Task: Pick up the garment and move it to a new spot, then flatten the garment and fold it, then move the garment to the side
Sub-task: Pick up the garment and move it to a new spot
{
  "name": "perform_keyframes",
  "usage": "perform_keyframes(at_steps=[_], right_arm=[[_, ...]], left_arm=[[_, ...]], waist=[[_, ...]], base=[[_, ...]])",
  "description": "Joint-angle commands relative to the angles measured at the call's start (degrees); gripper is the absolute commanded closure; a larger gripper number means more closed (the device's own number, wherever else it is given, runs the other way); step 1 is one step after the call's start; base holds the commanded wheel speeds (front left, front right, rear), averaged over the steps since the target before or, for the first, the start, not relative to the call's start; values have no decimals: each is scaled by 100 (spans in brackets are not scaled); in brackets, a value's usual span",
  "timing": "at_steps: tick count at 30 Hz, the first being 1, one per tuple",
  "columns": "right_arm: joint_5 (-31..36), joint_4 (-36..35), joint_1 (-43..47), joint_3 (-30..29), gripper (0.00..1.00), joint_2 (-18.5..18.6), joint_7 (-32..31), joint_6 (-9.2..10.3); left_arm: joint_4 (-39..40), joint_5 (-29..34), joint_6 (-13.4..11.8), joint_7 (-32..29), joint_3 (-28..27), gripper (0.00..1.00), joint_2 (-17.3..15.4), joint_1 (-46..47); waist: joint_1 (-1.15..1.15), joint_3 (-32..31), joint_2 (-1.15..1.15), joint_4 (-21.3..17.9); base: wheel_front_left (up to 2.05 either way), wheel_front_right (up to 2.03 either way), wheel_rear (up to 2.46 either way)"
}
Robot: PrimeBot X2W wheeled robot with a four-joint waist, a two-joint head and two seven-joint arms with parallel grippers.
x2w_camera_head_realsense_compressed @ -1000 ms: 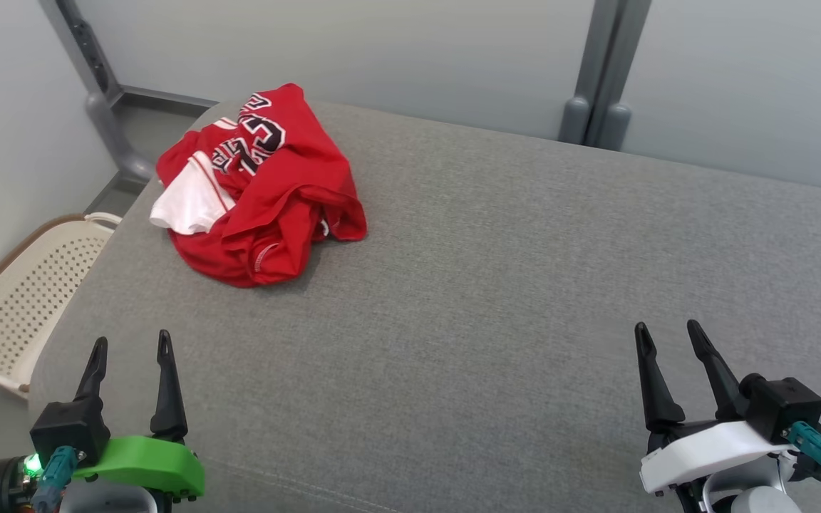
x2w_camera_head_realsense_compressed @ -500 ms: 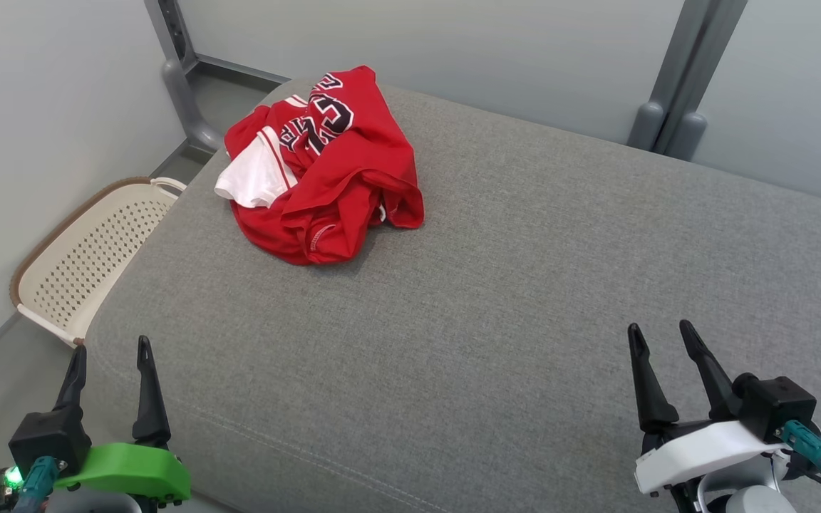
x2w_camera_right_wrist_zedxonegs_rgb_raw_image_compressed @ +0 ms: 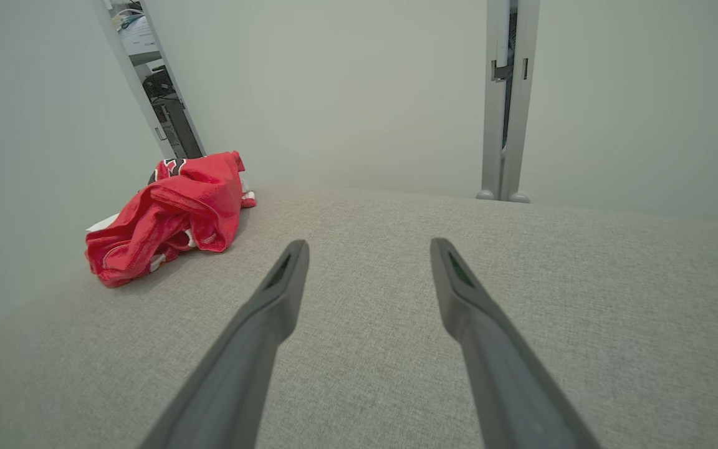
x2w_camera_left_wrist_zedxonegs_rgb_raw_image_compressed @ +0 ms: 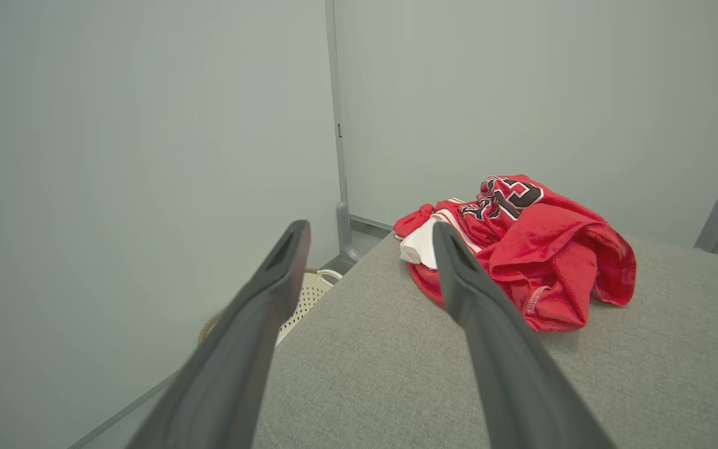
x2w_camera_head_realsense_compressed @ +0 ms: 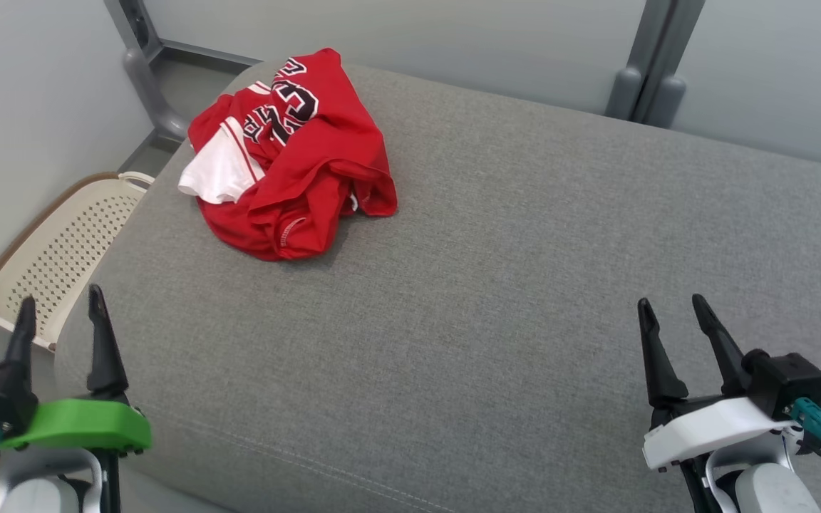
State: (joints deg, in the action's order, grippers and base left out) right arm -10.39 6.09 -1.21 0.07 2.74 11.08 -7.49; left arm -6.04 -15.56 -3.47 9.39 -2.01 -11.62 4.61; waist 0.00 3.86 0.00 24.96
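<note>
Jaws of left gripper (x2w_camera_head_realsense_compressed: 60,297) and right gripper (x2w_camera_head_realsense_compressed: 670,302) gape wide, empty. Red shirt (x2w_camera_head_realsense_compressed: 296,164) lies crumpled at far left corner of bench (x2w_camera_head_realsense_compressed: 489,285); its writing is unreadable.

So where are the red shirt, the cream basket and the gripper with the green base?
red shirt (x2w_camera_head_realsense_compressed: 325,164): head view, on the red cloth in the middle of the heap.
cream basket (x2w_camera_head_realsense_compressed: 61,249): head view, on its perforated side.
left gripper (x2w_camera_head_realsense_compressed: 60,297): head view, midway between its two open fingertips.

A partitioned test booth: pale wall panels (x2w_camera_head_realsense_compressed: 453,43) on grey posts (x2w_camera_head_realsense_compressed: 656,50) around a grey upholstered platform (x2w_camera_head_realsense_compressed: 489,285).
</note>
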Motion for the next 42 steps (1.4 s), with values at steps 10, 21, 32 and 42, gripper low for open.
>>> perform_keyframes(at_steps=[10, 21, 32, 42], right_arm=[[446, -550, -375, -297, 0, 26, -296, 0], [764, -1190, -685, -962, 0, 124, -467, 1], [729, -1613, -827, -1418, 0, 264, -574, 1], [716, -1720, -919, -1478, 0, 272, -559, 1]], left_arm=[[-203, -224, 205, 14, -216, 0, -466, 1489], [-1014, -318, 549, -95, -146, 0, -959, 3408], [-2145, -378, 758, -265, 5, 0, -1254, 4854], [-3780, -464, 917, -750, 199, 0, -1435, 5521]], waist=[[0, 1170, 0, -934], [0, 2182, 0, -1705], [0, 2906, 0, -2031], [0, 3153, 0, -2120]], base=[[0, 0, 0], [0, 0, 0], [0, 0, 0], [0, 0, 0]])
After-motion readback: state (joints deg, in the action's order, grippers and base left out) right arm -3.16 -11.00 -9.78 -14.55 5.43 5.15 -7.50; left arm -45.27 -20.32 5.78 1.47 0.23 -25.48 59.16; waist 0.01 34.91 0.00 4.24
